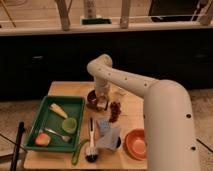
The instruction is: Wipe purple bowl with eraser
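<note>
The purple bowl [93, 98] is small and dark. It sits on the wooden table [132, 107] just right of the green tray. My gripper [103, 101] points down at the bowl's right rim, with the white arm reaching in from the right. A small pale cream block, the eraser [103, 105], shows between the fingertips, at the bowl's right edge. The gripper covers part of the bowl.
A green tray [45, 112] at left holds a pale yellow wedge [58, 110], a small light-green bowl [69, 124], a round orange fruit [42, 139] and a utensil. An orange bowl [136, 143], a blue-grey cloth [107, 132], a white-handled brush [91, 142] and a dark red cluster [115, 111] lie nearby.
</note>
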You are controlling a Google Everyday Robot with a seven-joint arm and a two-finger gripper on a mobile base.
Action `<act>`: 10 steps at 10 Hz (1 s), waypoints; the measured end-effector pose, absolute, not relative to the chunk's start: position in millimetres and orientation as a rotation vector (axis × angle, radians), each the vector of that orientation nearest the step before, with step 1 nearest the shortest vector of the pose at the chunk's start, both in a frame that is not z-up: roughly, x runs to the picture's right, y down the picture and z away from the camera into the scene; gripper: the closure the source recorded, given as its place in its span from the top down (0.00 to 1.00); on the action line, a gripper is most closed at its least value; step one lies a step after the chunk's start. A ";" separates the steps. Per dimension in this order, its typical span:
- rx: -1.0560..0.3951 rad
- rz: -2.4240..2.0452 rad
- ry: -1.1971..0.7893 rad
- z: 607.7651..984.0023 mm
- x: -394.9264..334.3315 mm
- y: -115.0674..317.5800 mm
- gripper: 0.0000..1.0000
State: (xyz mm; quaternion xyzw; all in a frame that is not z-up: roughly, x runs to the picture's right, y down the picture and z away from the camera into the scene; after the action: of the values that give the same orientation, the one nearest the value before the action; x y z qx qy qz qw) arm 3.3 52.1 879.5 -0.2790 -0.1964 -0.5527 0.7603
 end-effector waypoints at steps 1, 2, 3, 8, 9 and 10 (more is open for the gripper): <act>-0.597 -1.177 -0.420 884.5 7.3 41.6 0.00; -0.588 -1.168 -0.418 887.0 5.8 34.0 0.00; -0.586 -1.168 -0.416 888.1 2.6 27.8 0.00; -0.560 -1.255 -0.436 887.5 -49.5 13.0 0.00; -0.555 -1.288 -0.452 885.9 -63.7 15.5 0.00; -0.553 -1.312 -0.469 884.2 -73.9 19.9 0.00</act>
State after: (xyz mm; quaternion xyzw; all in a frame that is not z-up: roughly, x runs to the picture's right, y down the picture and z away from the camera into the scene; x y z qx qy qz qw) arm -73.9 19.9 884.2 -0.2513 -0.2130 -0.5962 0.7322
